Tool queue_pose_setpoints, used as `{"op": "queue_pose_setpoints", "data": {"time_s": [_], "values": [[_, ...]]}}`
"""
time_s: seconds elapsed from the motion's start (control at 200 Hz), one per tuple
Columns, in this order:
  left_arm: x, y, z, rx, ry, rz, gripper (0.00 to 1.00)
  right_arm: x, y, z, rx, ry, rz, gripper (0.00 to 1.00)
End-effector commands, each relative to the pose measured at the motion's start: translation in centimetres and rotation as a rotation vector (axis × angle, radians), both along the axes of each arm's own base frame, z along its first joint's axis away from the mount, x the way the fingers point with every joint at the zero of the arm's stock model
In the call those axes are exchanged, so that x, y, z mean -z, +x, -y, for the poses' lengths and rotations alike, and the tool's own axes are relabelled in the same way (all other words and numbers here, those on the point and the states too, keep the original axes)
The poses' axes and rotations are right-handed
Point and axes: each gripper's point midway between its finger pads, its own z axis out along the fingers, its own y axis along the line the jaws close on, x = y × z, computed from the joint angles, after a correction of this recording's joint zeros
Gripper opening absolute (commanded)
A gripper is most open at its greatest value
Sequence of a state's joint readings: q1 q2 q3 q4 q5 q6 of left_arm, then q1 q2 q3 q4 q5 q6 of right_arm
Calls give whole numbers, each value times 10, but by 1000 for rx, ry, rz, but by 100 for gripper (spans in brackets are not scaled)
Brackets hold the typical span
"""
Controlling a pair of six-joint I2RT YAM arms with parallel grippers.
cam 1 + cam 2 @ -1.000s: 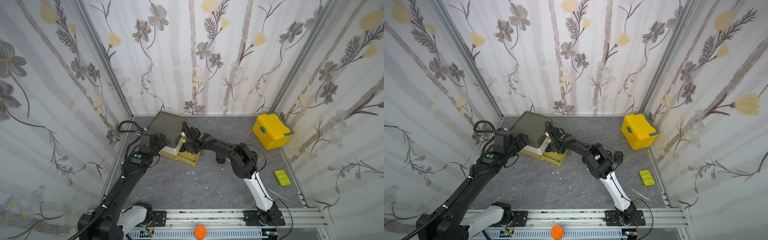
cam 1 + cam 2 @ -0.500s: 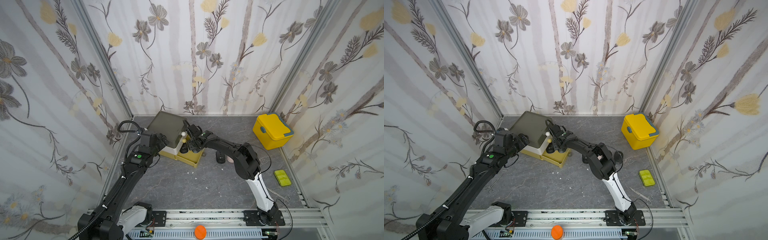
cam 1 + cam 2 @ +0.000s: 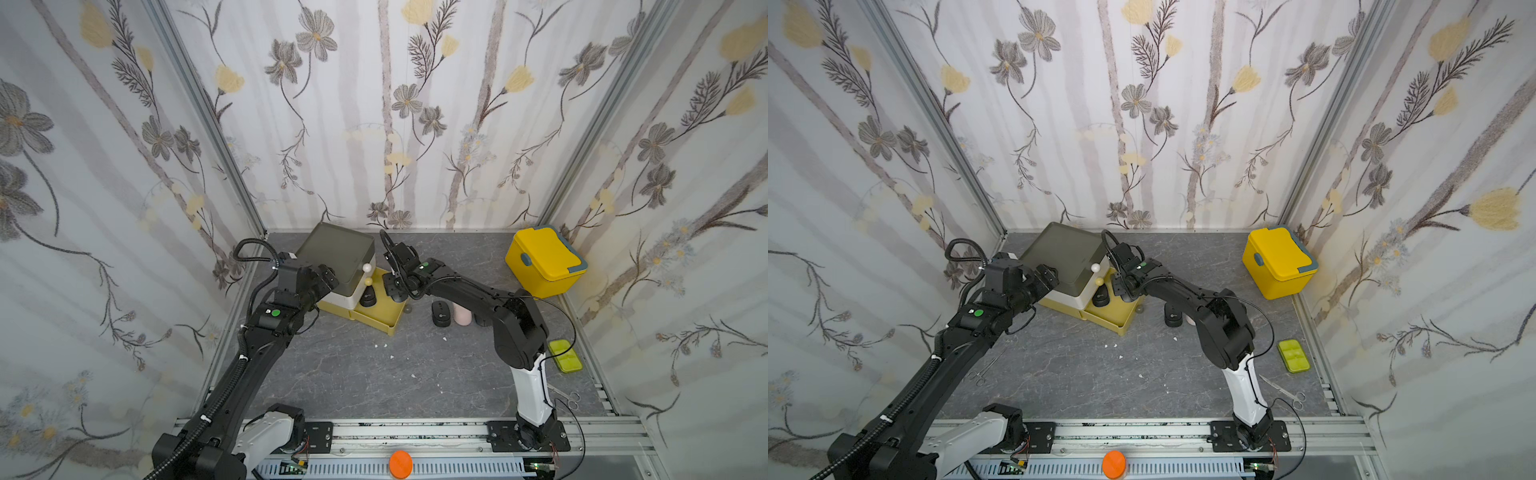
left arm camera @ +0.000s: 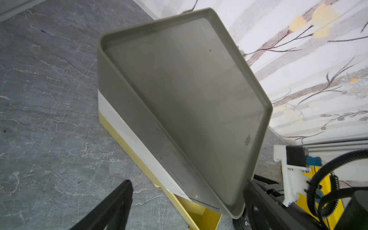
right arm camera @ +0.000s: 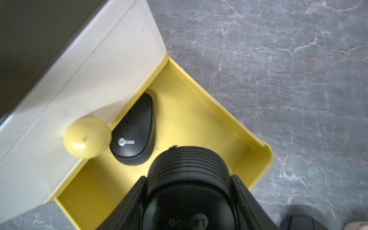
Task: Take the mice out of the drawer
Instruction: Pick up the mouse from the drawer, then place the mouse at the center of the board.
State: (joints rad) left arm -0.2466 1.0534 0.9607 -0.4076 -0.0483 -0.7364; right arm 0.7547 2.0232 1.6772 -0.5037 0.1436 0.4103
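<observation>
The drawer [image 3: 338,249] box stands at the back left, its mustard bottom tier [image 3: 384,318] pulled open. One black mouse [image 5: 135,129] lies inside it by the yellow knob [image 5: 86,137]. My right gripper [image 5: 189,185] is shut on another black mouse [image 5: 187,165] just above the open tier; in both top views it hovers there [image 3: 395,291] [image 3: 1127,291]. A black mouse [image 3: 440,313], a pale pink one [image 3: 462,313] and a partly hidden dark one [image 3: 482,320] sit on the floor. My left gripper [image 4: 188,209] is open, astride the box's near corner.
A bright yellow lidded box [image 3: 544,262] stands at the back right. A green tray [image 3: 563,355] and scissors [image 3: 569,397] lie by the right wall, forceps [image 3: 984,370] by the left arm. Patterned walls close in on three sides.
The right gripper has closed on a black mouse in the open tier and shifted slightly right with it. The left arm has barely moved.
</observation>
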Motion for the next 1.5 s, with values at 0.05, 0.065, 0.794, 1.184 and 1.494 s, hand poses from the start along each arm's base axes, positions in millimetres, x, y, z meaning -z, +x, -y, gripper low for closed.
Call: {"op": "queue_pose_setpoints", "data": {"time_s": [0.05,0.065,0.794,1.184,1.494], "values": [[-10,-9,8,64,-2,6,91,-16,-18,25,58,65,15,57],[-10,-10,10,72,-5,8,91,-16,-21,30,64,63,15,57],[-1,-61,97,329,-48,11,98,78,-151,137,267,55,-96,56],[7,-55,101,321,-37,-8,99,104,-156,154,323,-13,-111,57],[-2,-50,102,318,-26,6,100,104,-157,150,313,-8,-128,71]]}}
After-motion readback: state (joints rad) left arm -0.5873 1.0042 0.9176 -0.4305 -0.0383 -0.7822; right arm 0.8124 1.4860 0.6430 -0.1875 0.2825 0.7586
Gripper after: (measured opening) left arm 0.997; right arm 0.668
